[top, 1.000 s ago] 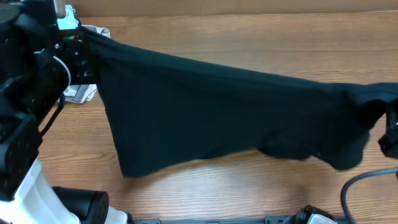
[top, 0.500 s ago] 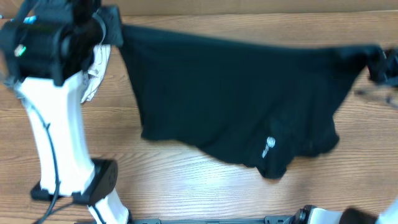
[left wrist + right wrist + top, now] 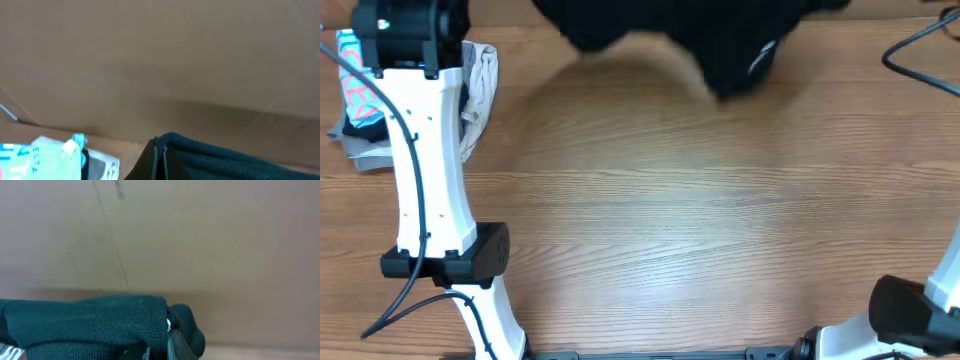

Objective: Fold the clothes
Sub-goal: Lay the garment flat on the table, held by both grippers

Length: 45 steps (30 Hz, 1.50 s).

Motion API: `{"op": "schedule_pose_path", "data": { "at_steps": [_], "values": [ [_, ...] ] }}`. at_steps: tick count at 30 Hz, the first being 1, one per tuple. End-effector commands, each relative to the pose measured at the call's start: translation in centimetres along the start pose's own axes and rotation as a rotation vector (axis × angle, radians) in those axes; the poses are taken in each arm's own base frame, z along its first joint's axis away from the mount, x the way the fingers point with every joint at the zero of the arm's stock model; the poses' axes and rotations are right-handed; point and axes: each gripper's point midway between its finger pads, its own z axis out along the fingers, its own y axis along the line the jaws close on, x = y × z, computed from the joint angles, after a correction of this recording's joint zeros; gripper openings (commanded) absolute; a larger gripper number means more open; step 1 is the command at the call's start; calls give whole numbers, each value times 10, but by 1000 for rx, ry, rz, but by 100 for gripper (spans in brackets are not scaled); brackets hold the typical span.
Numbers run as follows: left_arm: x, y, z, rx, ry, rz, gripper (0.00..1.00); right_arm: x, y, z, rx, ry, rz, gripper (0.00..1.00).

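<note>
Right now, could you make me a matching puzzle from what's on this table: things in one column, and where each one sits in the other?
Things:
1. large black soft-fabric garment
2. light blue printed shirt
3. pale grey folded cloth

Places:
A. peeking out on the right side of the white arm
B. at the far left, on that arm's left side
C. held at the far side, pinched by the left gripper and right gripper

Pairs: 1-C, 2-B, 3-A
</note>
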Motion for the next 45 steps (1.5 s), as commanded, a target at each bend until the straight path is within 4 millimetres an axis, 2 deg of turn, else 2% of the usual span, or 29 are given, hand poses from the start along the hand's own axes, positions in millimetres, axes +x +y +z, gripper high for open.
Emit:
{"op": "schedule_pose_path", "data": {
  "at_steps": [1, 2, 6, 8, 12, 16, 19, 21, 23, 29, 32, 38, 41, 45],
  "values": [
    [-22, 21, -22, -22, -56, 27, 4, -15, -2, -18, 36, -30, -3, 4],
    [-16, 20, -19, -16, -31, 37, 4, -7, -3, -14, 29, -4, 8, 4],
    [32, 25, -3, -37, 142, 58, 4, 59, -6, 21, 4, 206, 84, 4],
    [68, 29, 12, -55, 270, 70, 4, 107, -6, 43, -11, 341, 119, 4],
    [138, 38, 38, -84, 506, 91, 4, 184, -9, 72, -22, 538, 191, 4],
    [216, 40, 56, -70, 767, 101, 4, 237, -10, 78, -20, 669, 241, 4],
    [251, 42, 56, -67, 901, 104, 4, 254, -12, 69, -5, 736, 270, 4],
    [269, 45, 46, -78, 989, 107, 4, 265, -16, 54, 24, 800, 295, 4],
    [270, 45, 42, -74, 1002, 106, 4, 270, -16, 42, 33, 844, 321, 4],
    [250, 22, 23, 44, 970, 47, 4, 275, -6, 0, 54, 960, 390, 4],
    [250, 23, 7, 38, 991, 52, 4, 274, 0, -19, 59, 1002, 412, 4],
    [279, 47, -30, -64, 1127, 93, 4, 277, 11, -55, 87, 1067, 428, 4],
    [292, 57, -46, -99, 1185, 97, 4, 280, 10, -73, 157, 1048, 438, 4],
    [302, 63, -63, -115, 1231, 85, 4, 290, 19, -94, 175, 991, 445, 4]
  ]
}}
